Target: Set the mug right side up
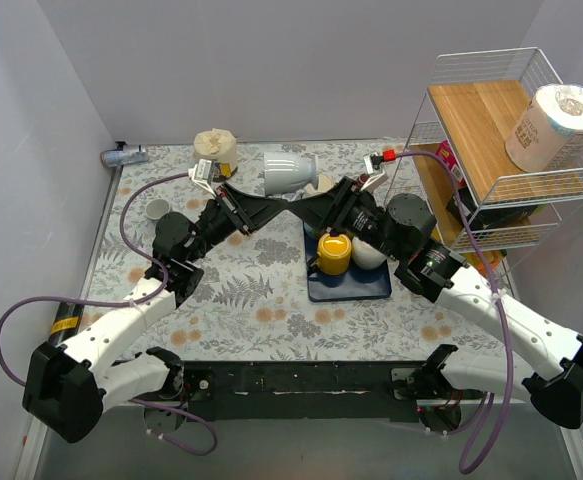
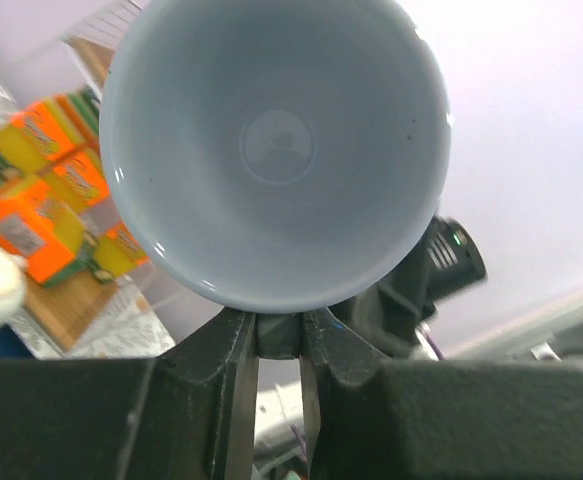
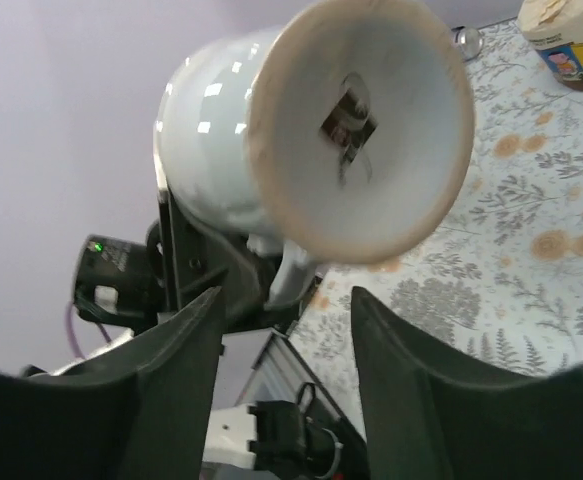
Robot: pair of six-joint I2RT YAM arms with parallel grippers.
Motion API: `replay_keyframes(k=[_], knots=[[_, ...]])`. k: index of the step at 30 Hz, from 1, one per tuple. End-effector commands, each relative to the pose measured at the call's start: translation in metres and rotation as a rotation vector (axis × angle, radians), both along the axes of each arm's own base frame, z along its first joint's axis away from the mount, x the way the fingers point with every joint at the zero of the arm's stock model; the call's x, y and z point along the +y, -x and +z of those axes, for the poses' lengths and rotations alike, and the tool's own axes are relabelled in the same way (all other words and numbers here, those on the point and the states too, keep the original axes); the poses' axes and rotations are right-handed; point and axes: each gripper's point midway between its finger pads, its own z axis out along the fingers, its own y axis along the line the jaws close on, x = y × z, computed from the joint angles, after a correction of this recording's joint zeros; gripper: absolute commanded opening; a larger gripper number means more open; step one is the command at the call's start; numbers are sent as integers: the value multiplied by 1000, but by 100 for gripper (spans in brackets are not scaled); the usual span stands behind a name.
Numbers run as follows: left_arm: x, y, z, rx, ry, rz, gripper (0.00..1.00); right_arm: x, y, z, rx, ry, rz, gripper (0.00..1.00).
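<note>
1 white mug (image 1: pixel 291 172) hangs sideways in the air, its handle (image 3: pixel 293 268) clamped by the left gripper (image 2: pixel 279 335); the right gripper (image 3: pixel 286 345), fingers apart, faces its base.

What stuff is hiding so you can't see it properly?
Top view: the left hand's fingertips cover part of the mug's handle.
Left wrist view: those fingers hide which part they pinch; the orange boxes are blurred.
Right wrist view: the mug's inside faces away; the base mark is too small to read.
</note>
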Motion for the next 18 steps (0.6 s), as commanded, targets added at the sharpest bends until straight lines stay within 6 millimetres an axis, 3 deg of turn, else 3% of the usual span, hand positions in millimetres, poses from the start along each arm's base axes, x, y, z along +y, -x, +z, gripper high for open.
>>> replay_keyframes(k=[1, 2, 4, 6, 7, 8, 10, 11, 13, 14, 18], knots=[[25, -29, 28, -55, -58, 247, 0, -5, 11, -12, -20, 91, 33, 76], [26, -34, 19, -24, -98, 270, 0, -6, 11, -16, -17, 104, 31, 80], [34, -43, 19, -40, -156, 345, 0, -10, 12, -29, 8, 148, 22, 87], [40, -56, 0, 7, -251, 413, 0, -15, 12, -37, 29, 178, 9, 90], [44, -62, 2, -21, -305, 453, 0, -18, 13, -48, 51, 217, -1, 93], [48, -68, -17, 23, -394, 478, 0, -20, 14, -53, 66, 236, -3, 94], [66, -85, -22, 50, -492, 601, 0, -25, 16, -61, 86, 268, -8, 94], [74, -93, -50, 94, -629, 632, 0, -30, 15, -72, 114, 306, -32, 94], [97, -107, -68, 142, -762, 751, 0, -36, 14, -83, 140, 344, -52, 94], [104, -111, -88, 177, -872, 764, 0, -39, 16, -90, 155, 370, -54, 94], [132, -124, -133, 275, -1118, 843, 0, -49, 16, -109, 198, 436, -82, 93]])
